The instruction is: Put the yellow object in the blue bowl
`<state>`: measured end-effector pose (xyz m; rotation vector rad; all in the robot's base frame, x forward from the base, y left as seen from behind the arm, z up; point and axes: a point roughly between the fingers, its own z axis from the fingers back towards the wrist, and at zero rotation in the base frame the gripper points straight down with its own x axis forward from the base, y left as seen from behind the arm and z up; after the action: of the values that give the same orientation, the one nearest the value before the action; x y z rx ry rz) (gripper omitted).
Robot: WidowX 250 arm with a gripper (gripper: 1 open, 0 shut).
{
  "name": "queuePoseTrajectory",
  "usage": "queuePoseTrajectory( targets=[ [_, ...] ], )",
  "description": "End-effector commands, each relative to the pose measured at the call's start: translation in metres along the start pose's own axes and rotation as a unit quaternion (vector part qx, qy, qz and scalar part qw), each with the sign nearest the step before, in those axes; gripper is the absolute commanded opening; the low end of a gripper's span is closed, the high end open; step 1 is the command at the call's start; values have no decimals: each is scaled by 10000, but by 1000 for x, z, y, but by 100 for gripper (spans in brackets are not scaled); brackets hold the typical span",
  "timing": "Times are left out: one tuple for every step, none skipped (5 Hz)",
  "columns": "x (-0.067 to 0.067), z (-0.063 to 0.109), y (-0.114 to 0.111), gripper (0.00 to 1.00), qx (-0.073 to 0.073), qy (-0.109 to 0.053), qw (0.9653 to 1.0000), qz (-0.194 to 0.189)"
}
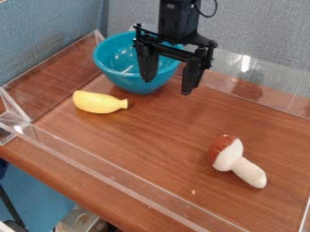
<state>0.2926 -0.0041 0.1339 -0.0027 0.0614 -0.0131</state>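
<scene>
The yellow object (100, 101), a small banana-shaped toy, lies on the wooden table at the left, just in front of the blue bowl (127, 62). The teal bowl stands at the back left and looks empty. My gripper (169, 80) hangs pointing down over the table beside the bowl's right rim, to the right of the yellow toy. Its black fingers (190, 77) stand wide apart, open, with nothing between them.
A cream mushroom toy with a red-brown cap (237, 159) lies at the front right. A low clear plastic wall (72, 149) runs around the tabletop. A blue-grey cloth backdrop rises behind the bowl.
</scene>
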Motion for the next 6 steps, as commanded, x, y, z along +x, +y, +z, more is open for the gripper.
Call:
queuePoseTrajectory(
  targets=[
    [1, -6, 5, 100, 2, 120, 9993, 359],
    [13, -7, 26, 100, -20, 90, 9964, 848],
    [8, -8, 60, 100, -37, 3, 9938, 1109],
    [4, -8, 76, 100, -162, -95, 9869, 1602],
    [9, 1, 63, 100, -287, -171, 9799, 1968],
    [7, 9, 57, 100, -402, -228, 9683, 2456]
  ],
)
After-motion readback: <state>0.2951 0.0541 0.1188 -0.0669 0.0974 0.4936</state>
